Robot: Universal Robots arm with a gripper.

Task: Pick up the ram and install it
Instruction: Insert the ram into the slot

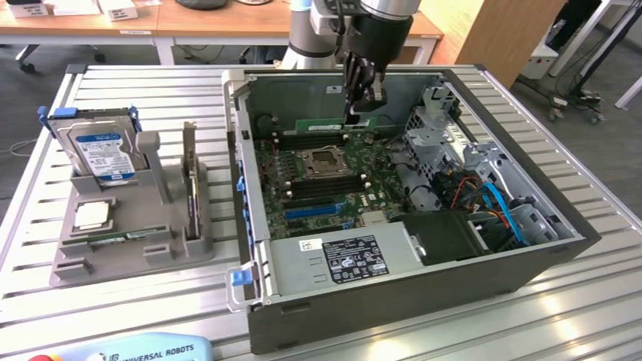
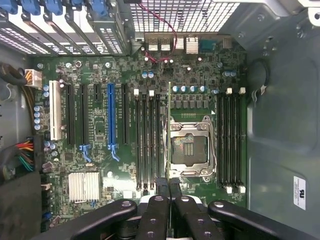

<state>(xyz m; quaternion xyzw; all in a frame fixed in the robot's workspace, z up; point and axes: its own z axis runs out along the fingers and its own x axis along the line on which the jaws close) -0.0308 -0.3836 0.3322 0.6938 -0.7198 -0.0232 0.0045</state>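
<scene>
In the middle of the slatted metal table (image 1: 561, 301) lies the open grey steel computer case (image 1: 401, 301), with a grey plastic parts holder (image 1: 131, 248) on the exterior view's left carrying a silver, blue-labelled hard drive (image 1: 101, 150). Farther in, the green motherboard (image 1: 269, 169) lies exposed around its square silver processor socket (image 1: 323, 159). Near the far wall of the case, the black gripper (image 1: 359, 105) is clamped almost fully closed on the ram (image 1: 326, 120), a long thin green circuit-board stick held on edge above the board, just beside the black memory slots (image 2: 145, 145).

Two rams (image 1: 331, 120), one hard drive (image 1: 101, 150), one computer case (image 1: 401, 293).
</scene>
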